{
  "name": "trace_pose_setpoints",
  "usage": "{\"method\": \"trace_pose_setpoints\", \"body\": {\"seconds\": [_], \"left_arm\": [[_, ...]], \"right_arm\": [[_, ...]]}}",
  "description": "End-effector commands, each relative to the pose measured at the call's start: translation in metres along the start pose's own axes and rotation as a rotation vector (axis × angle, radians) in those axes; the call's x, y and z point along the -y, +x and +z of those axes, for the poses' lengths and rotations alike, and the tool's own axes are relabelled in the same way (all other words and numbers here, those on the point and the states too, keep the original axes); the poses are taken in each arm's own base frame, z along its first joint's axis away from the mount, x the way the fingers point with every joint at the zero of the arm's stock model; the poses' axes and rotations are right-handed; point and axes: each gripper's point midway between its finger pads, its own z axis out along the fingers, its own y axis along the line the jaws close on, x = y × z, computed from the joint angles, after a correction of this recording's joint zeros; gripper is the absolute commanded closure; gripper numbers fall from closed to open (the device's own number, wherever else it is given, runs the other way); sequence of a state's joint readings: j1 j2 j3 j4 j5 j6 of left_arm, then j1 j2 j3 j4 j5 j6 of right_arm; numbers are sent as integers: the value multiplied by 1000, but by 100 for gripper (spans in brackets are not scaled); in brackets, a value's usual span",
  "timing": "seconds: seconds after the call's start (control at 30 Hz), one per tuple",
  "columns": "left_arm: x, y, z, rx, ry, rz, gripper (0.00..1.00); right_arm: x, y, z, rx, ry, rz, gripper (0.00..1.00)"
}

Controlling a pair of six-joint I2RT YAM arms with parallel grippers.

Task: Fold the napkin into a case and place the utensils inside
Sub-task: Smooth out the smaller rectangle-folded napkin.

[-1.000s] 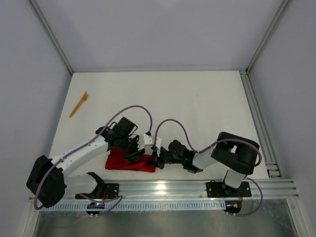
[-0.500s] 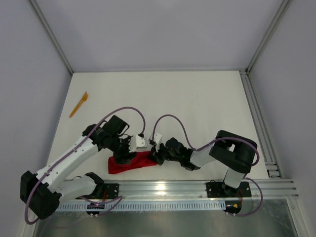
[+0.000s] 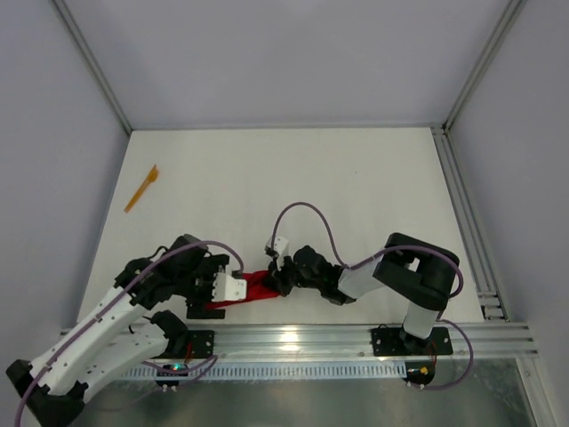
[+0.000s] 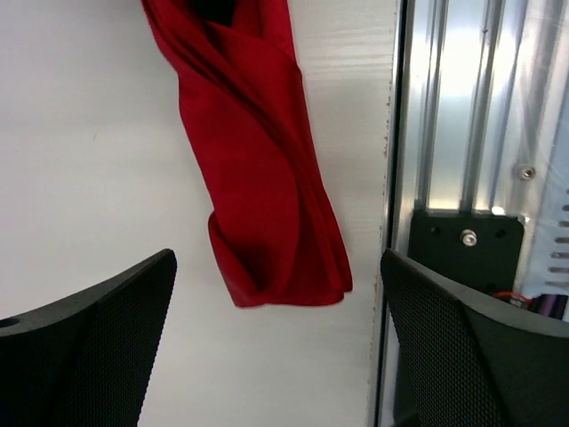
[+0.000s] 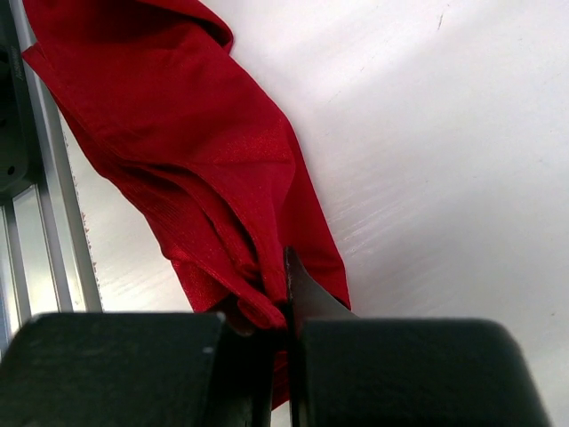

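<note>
So the right gripper [image 5: 286, 298] is clamped on one end of the crumpled bright red cloth napkin [image 5: 178, 151], its other end seemingly lying untouched between the left gripper [image 4: 277, 256]'s wide-open fingers.

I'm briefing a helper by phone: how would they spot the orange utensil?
Take the white table from above and follow its left edge toward the far wall. The orange utensil lies there alone, slim and slanted, far from the red napkin at the near edge.
</note>
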State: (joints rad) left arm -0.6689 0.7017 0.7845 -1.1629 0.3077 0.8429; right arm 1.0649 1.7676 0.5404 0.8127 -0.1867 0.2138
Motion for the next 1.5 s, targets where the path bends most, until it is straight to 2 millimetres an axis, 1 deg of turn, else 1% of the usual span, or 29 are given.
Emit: {"method": "trace_pose_setpoints", "body": {"seconds": [0.0, 0.03, 0.07, 0.1, 0.13, 0.17, 0.23, 0.27, 0.3, 0.33, 0.37, 0.4, 0.47, 0.53, 0.57, 0.6, 0.67, 0.7, 0.77, 0.83, 0.93, 0.97, 1.07, 1.27, 1.47], "left_arm": [[-15, -13, 36, 48, -44, 87, 1], [-21, -16, 40, 46, -81, 103, 1], [-20, -15, 48, 46, -93, 90, 1], [-24, -28, 52, 91, -121, 113, 1], [-25, -30, 54, 101, -129, 111, 1], [-22, -26, 59, 95, -125, 104, 1], [-21, -28, 64, 108, -135, 117, 1], [-17, -19, 71, 88, -128, 117, 1], [-15, -19, 75, 90, -122, 122, 1], [-13, -19, 78, 95, -116, 125, 1], [-12, -16, 83, 90, -124, 127, 1], [-9, -17, 86, 90, -121, 140, 1], [-7, -16, 92, 80, -120, 164, 1], [0, -12, 94, 62, -80, 184, 5], [8, -3, 94, 28, -44, 183, 7], [11, 0, 94, 17, -28, 184, 7], [11, 9, 96, -10, -36, 202, 9], [5, 10, 96, -15, -72, 213, 10], [2, 9, 98, -7, -86, 230, 14], [11, 8, 100, 7, -39, 230, 17], [15, 12, 103, 1, -21, 257, 30], [17, 12, 105, 2, -10, 271, 38], [20, 13, 110, -1, 15, 300, 47], [22, 12, 117, -1, 39, 307, 51], [22, 17, 125, -41, 40, 308, 53]], "right_arm": [[-13, -22, 0, 58, -41, 37, 97], [-15, -26, 0, 64, -52, 34, 97], [-19, -26, 0, 58, -73, 33, 97], [-21, -30, 1, 57, -83, 32, 97], [-23, -30, 2, 53, -97, 35, 97], [-25, -30, 2, 50, -109, 37, 97], [-24, -30, 1, 51, -120, 59, 97], [-24, -30, 1, 54, -125, 67, 97], [-24, -32, 1, 63, -138, 77, 97], [-22, -30, 1, 56, -146, 89, 97], [-24, -29, 2, 51, -158, 117, 97], [-25, -32, 2, 59, -168, 127, 97], [-26, -31, 3, 53, -178, 134, 97], [-23, -28, 4, 47, -167, 132, 97], [-22, -25, 4, 40, -164, 128, 97], [-21, -24, 4, 40, -164, 129, 97], [-20, -19, 5, 28, -166, 134, 97], [-21, -19, 5, 29, -171, 134, 97], [-22, -18, 5, 29, -175, 135, 97], [-21, -17, 6, 27, -175, 138, 97], [-22, -17, 7, 26, -178, 145, 97], [-23, -17, 6, 27, -179, 147, 97], [-22, -18, 7, 23, -177, 163, 97], [-21, -18, 6, 24, -187, 181, 97], [-20, -17, 6, 22, -190, 189, 97]]}}
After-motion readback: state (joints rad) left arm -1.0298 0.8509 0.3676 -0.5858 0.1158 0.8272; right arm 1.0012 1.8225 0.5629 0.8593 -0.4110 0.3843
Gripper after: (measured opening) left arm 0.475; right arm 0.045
